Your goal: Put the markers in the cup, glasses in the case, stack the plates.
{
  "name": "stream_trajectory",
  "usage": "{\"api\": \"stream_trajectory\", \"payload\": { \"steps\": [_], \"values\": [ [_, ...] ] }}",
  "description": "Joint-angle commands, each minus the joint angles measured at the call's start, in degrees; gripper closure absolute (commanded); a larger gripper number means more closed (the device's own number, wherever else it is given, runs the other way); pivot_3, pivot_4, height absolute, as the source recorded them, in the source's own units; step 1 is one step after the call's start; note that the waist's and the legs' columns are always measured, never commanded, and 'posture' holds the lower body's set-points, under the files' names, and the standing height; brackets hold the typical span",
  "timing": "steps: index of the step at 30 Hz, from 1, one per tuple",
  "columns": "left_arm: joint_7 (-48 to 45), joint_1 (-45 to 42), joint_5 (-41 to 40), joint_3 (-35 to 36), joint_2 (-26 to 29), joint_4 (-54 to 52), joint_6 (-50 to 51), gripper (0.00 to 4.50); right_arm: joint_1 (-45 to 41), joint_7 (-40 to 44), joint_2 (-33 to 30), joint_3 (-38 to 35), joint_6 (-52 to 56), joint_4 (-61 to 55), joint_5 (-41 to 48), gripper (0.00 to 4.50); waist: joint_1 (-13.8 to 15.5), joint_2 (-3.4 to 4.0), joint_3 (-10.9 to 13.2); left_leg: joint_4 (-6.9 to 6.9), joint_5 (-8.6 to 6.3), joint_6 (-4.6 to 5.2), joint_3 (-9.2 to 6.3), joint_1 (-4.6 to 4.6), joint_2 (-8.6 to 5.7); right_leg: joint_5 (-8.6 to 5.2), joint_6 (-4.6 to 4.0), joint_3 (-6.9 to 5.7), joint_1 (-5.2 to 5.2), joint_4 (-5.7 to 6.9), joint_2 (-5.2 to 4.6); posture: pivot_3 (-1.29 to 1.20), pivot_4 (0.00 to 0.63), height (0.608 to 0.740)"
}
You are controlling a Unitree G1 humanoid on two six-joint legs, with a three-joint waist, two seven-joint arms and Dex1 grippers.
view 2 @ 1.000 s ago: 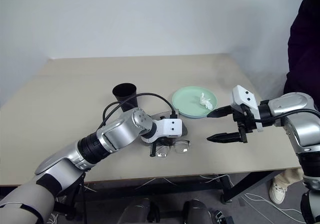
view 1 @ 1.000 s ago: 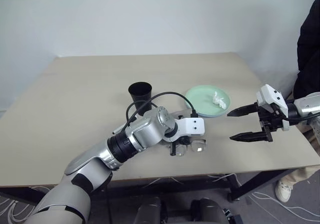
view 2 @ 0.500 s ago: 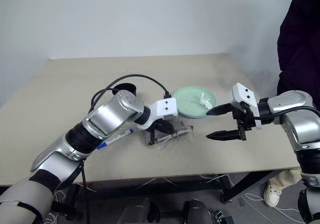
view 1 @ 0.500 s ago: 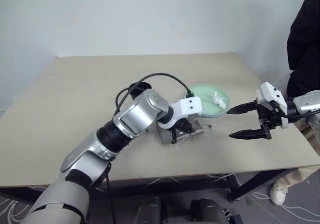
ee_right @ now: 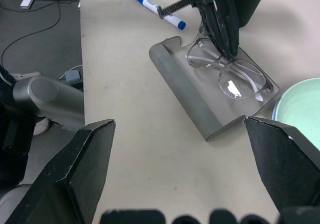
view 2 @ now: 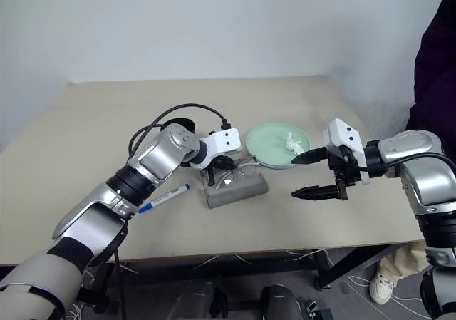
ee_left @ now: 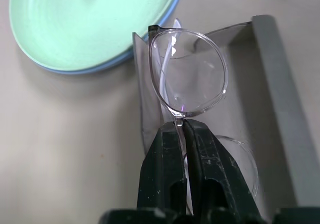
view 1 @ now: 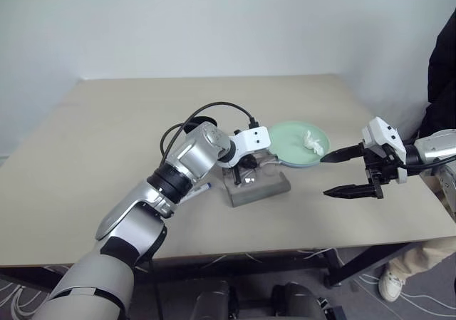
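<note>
Glasses going into the case

Left end effector (ee_left: pixel 181 134) grips the glasses (ee_left: pixel 189 79) over the open case (ee_right: pixel 200 102); right end effector (view 1: pixel 340 173) spread empty; markers (ee_right: pixel 159 9) lie beside it, plates (ee_left: pixel 90 29) look stacked.

glasses (ee_left: pixel 189 79) over open case (ee_right: pixel 200 107) | plates (view 2: pixel 267 143) right-behind case | marker (view 2: pixel 164 198) left
</note>
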Motion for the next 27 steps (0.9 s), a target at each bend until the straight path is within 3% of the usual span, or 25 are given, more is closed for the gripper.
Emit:
{"api": "stream_trajectory", "payload": {
  "steps": [1, 15, 19, 27],
  "values": [
    [-0.4, 0.1, 1.3, 1.4, -0.5, -1.5, -1.1, 4.49, -1.5, -0.4, -0.1, -1.2, -0.6, -1.0, 0.6, 0.0, 0.0, 0.0, 0.0, 0.01, 0.0, 0.0, 0.0, -0.01, 0.0, 0.0, 0.0, 0.0, -0.02, 0.0, 0.0, 0.0, 0.0, 0.704],
    [-7.5, 6.0, 3.1, -2.1, 2.3, -13.9, 6.5, 4.49, -1.7, -0.9, 0.2, -1.1, -0.8, -0.9, 0.4, 0.0, 0.0, 0.01, 0.0, 0.12, -0.01, 0.01, -0.03, -0.01, 0.02, 0.0, 0.0, -0.03, 0.02, 0.03, 0.02, 0.0, 0.0, 0.704],
    [-8.0, 5.2, 3.2, -1.7, 2.3, -14.3, 7.1, 3.57, -2.0, -0.9, 0.5, -0.9, -0.9, -0.6, 0.2, 0.0, 0.0, 0.0, 0.0, 0.14, -0.03, 0.05, -0.03, -0.01, 0.01, 0.0, 0.0, -0.01, 0.04, 0.02, 0.01, 0.0, 0.0, 0.704],
    [-6.7, 1.4, 2.2, 2.8, 1.9, -15.1, 6.0, 0.81, -3.0, -1.4, 1.3, -0.4, -0.7, -0.1, -0.1, 0.0, 0.0, 0.0, 0.0, 0.14, -0.03, 0.05, -0.03, -0.02, 0.02, 0.0, 0.0, -0.01, 0.01, 0.05, 0.02, 0.0, 0.0, 0.704]
  ]
}}
